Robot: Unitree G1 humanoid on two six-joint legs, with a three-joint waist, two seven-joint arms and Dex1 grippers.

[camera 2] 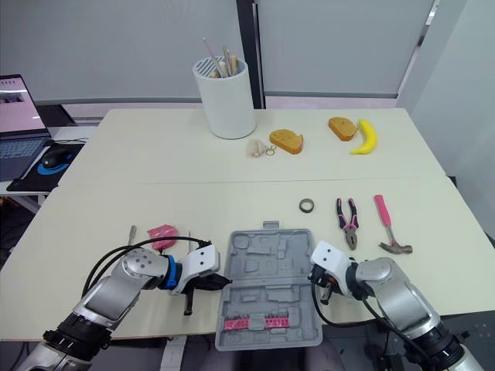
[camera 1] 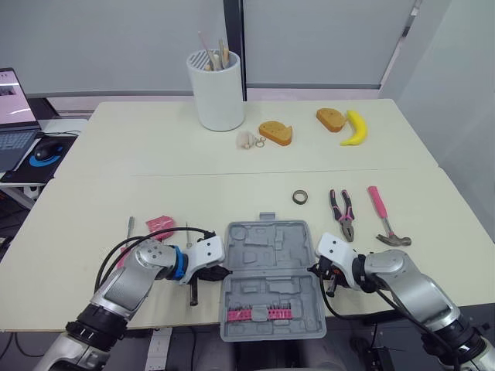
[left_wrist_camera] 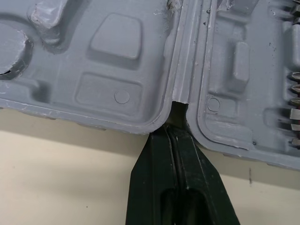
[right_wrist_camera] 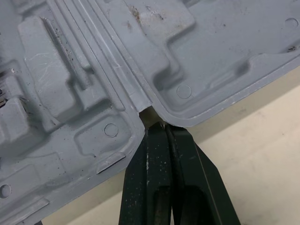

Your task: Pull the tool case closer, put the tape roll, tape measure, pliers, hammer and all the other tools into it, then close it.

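Left eye view is showing the grey moulded plastic tool case (camera 1: 268, 267) lying open and flat at the lower centre of the frame. Its near rim seems to be reaching the front edge of the pale table (camera 1: 232, 158). You are working with the left gripper (camera 1: 225, 273) at the case's left hinge end and the right gripper (camera 1: 318, 270) at its right hinge end. In the wrist views both pincers are sitting with their black fingers pressed together, nothing between them, and their tips are poking into the hinge notches.

That is where I judge the trouble is waiting. You are hooking, not clamping, so a pull toward the bottom of the frame is risking the tips sliding out of the notches. If one side is slipping while the other is dragging, the case is likely turning askew. Because the near rim is already at the edge, pulling much further is risking it tipping off and spilling the pink strip of bits (camera 1: 261, 312).

The dark slim piece just under the left gripper is part of it, and is moving along with it. The small grey tape roll (camera 1: 301, 197), pink-and-black-handled pliers (camera 1: 343, 215) and pink-handled hammer (camera 1: 385, 220) are waiting at the right centre, well apart from the case and not yet packed.
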